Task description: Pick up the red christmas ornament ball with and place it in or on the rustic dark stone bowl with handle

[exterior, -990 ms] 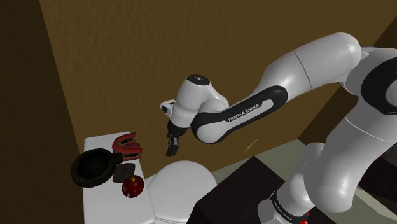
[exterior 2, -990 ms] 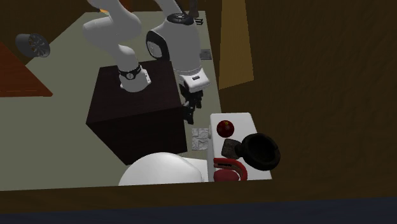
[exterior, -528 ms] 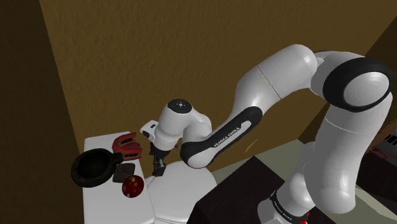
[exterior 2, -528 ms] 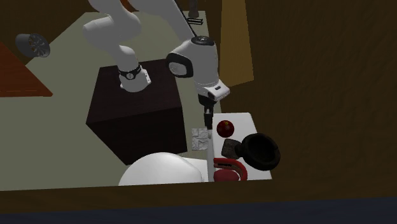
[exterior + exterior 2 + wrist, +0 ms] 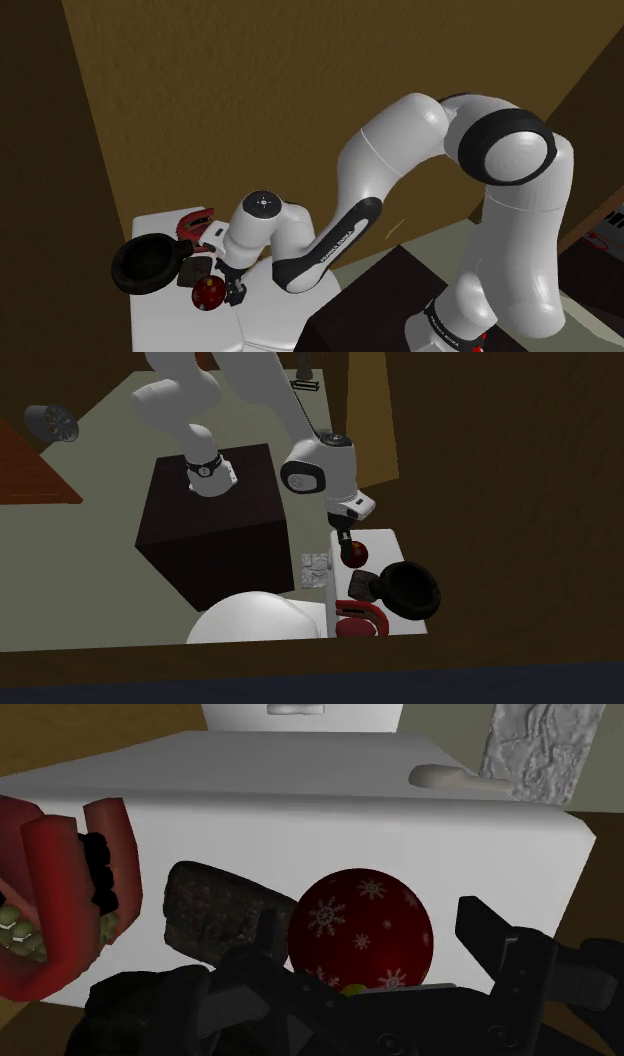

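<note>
One dark bowl point(image 5: 148, 264) with a handle sits on one white top point(image 5: 155, 222) at the shoulder view's left; one red snowflake ball point(image 5: 208, 293) lies just beside it; one black gripper point(image 5: 233, 292) straddles the ball, two fingers point(image 5: 488, 932) apart, not clamped

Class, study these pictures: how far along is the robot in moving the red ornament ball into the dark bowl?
Done: the reach; the open gripper straddles the red ornament ball on the white surface. In hand: the grasp; the fingers have not yet closed on it. Left: lifting the ball and setting it in the dark bowl beside it.
</note>
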You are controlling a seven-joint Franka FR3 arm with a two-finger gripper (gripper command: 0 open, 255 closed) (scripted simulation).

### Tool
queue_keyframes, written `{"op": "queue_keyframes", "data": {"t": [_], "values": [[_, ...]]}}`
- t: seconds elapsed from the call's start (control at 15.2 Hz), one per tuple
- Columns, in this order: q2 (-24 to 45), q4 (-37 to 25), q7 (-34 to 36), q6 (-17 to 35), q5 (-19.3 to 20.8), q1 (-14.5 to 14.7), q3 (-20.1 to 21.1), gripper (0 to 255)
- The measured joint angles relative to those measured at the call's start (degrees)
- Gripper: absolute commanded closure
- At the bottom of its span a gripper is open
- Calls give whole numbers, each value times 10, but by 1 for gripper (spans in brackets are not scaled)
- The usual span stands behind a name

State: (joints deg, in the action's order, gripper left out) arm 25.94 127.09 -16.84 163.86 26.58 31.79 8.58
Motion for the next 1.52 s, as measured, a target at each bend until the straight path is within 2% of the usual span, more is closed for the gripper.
{"op": "queue_keyframes", "data": {"t": [0.33,0.73,0.79,1.52], "values": [[41,-21,13,21,17,15,-20,0],[48,-25,14,24,19,17,-22,0],[48,-25,14,24,19,17,-22,255],[43,-24,12,21,17,15,-20,255]]}}
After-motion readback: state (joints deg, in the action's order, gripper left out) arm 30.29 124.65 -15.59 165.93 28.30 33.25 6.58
